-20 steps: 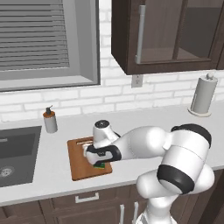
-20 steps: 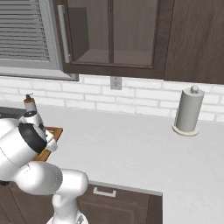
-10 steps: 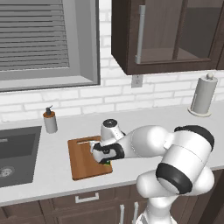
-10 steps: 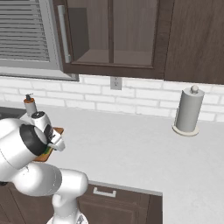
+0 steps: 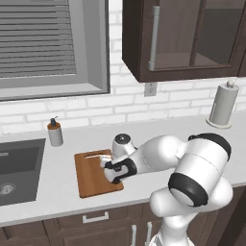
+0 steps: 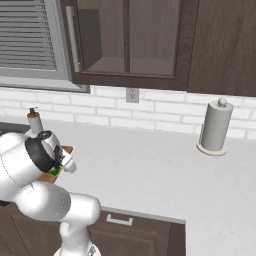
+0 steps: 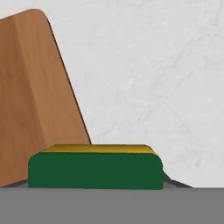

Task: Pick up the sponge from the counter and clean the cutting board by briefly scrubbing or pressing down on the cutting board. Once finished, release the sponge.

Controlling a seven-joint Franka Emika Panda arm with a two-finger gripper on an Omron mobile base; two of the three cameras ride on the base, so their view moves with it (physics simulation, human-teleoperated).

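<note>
My hand point(image 5: 114, 174) low over board point(image 5: 91, 175) near edge; sponge point(image 7: 94, 171) right under it, whether clamped or let go cannot tell. Press flat, short strokes, stay on wood, off table point(image 5: 57, 202).

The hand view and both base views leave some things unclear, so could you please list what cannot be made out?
- Gripper, left base view: its fingertips are hidden behind the hand.
- Green-and-yellow sponge, hand view: its lower part is cut off.
- Reddish-brown wooden cutting board, right base view: mostly hidden behind the arm.
</note>
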